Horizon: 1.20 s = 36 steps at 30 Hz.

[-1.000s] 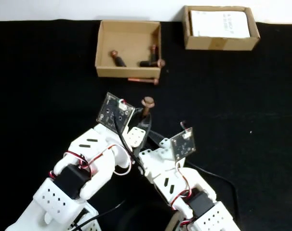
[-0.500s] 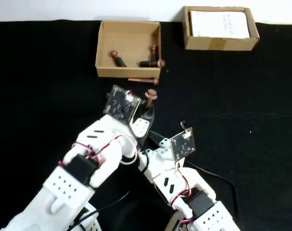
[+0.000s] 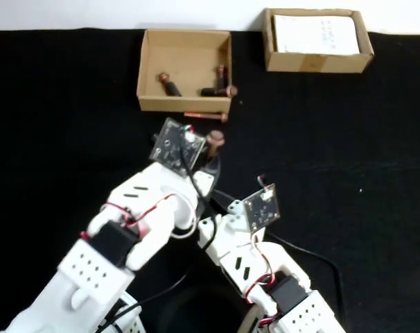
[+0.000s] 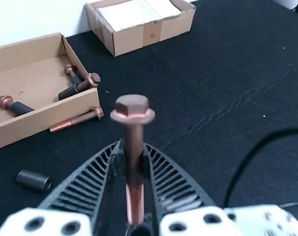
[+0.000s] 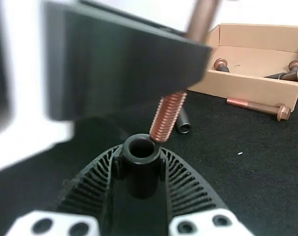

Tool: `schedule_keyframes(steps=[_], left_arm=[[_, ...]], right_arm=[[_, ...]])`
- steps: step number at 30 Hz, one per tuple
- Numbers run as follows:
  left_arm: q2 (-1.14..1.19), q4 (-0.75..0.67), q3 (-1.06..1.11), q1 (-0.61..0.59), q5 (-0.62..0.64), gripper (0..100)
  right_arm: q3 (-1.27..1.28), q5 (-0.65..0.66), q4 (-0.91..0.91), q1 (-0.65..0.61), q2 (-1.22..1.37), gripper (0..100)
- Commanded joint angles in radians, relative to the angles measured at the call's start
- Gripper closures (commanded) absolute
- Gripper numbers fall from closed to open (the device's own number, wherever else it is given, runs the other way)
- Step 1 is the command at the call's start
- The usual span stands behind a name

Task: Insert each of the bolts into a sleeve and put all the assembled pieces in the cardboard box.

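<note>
My left gripper (image 4: 133, 150) is shut on a copper bolt (image 4: 133, 110), held head up; in the high view its head (image 3: 215, 139) shows just short of the cardboard box (image 3: 184, 104). Right below it, my right gripper (image 5: 140, 153) is shut on a black sleeve (image 5: 140, 174) with its opening facing up. The bolt's threaded end (image 5: 166, 117) hangs at the rim of that opening, slightly off to one side. Several assembled pieces (image 3: 220, 89) lie inside the box. Another loose bolt (image 3: 205, 116) lies against the box's front wall, and a loose sleeve (image 4: 34, 179) rests on the black table.
A second cardboard box (image 3: 317, 61) holding white paper stands at the back right. Both white arms crowd together at the near middle of the table, with cables trailing behind them. Open black tabletop lies to the left and right.
My left arm has stretched away toward the box and turned its wrist, carrying the bolt a little farther back. The right arm has barely shifted.
</note>
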Motion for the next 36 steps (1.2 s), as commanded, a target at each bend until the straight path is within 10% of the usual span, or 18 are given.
schedule_keyframes(steps=[1,36], left_arm=[[-0.071,0.089,-0.024,0.001,0.002,99],[-0.091,0.089,-0.028,0.154,-0.020,99]], right_arm=[[0.038,-0.008,-0.021,0.019,-0.001,99.1],[0.108,0.069,-0.145,0.068,-0.001,99.1]])
